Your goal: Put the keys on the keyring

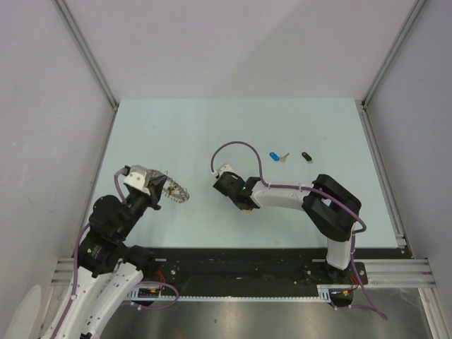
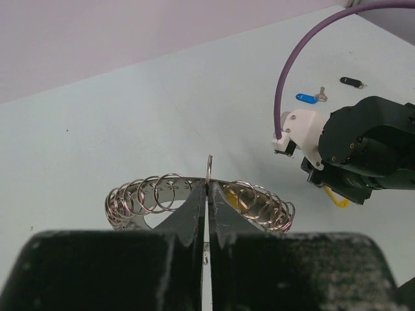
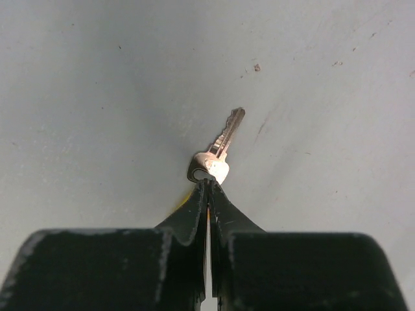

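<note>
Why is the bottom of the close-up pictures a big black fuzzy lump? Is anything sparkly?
Left wrist view: the lump is the left gripper, too near the lens to be sharp; the keyring glints brightly. Right wrist view: same blur on the right gripper; the key looks pale, washed out. Top view: even light, faint shadows.

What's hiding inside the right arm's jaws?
A key. Its silver blade pokes out past the shut jaws. A sliver of yellow shows at their left side. The rest of the yellow is behind them, so it is covered.
</note>
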